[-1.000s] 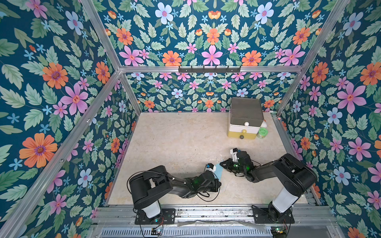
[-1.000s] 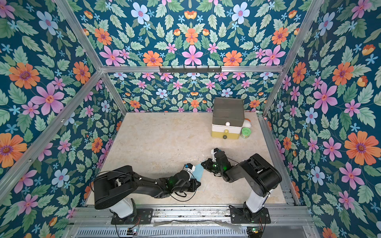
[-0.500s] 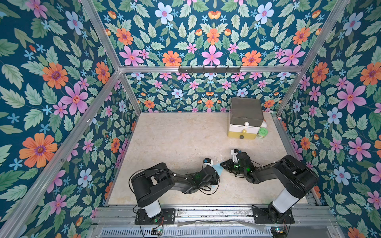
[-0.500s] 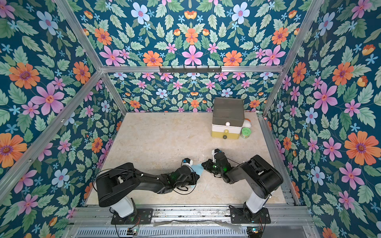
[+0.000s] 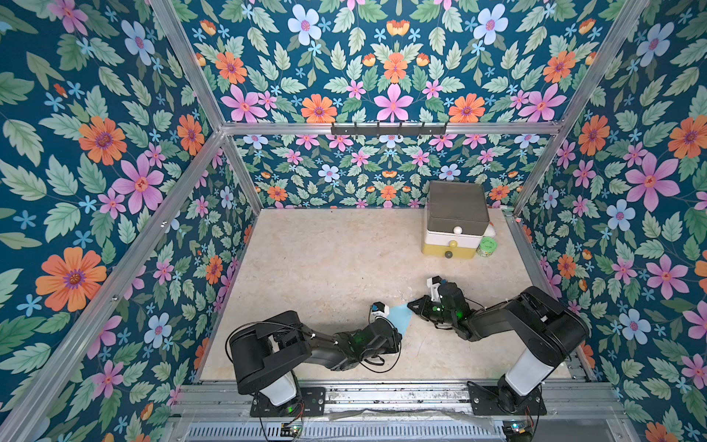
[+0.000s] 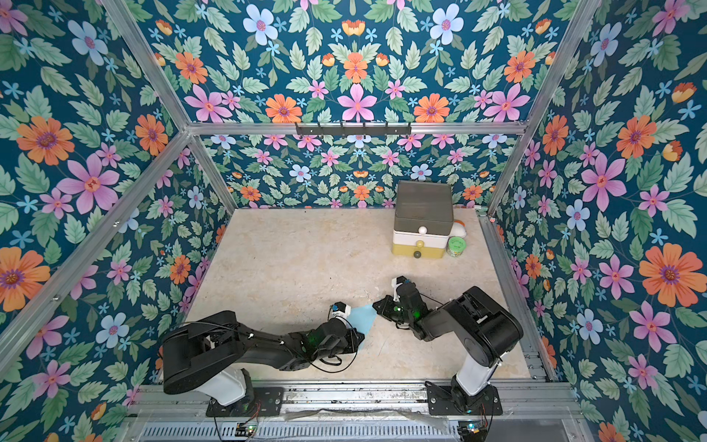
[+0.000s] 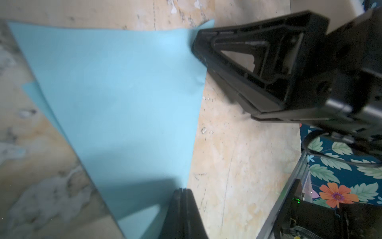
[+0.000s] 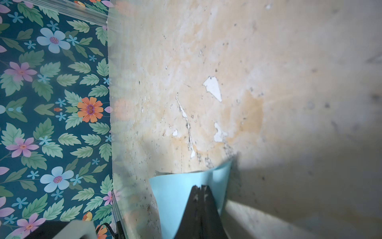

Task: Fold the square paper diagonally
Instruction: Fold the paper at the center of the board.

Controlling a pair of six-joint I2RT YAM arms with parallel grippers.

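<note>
Folded paper (image 5: 399, 318), a light blue triangle flat on the worktop (image 5: 325, 268), lies between the two sets of fingers. The left fingers (image 7: 178, 209) are pressed together and meet the paper's near edge, with the sheet spreading out ahead of their tips and a lower layer showing beside them. Over the last second they have drawn back, so more of the sheet shows in both top views. The right fingers (image 8: 196, 209), likewise pressed together, rest on the opposite corner as before, and the edge just beyond their tips curls up off the worktop.
</note>
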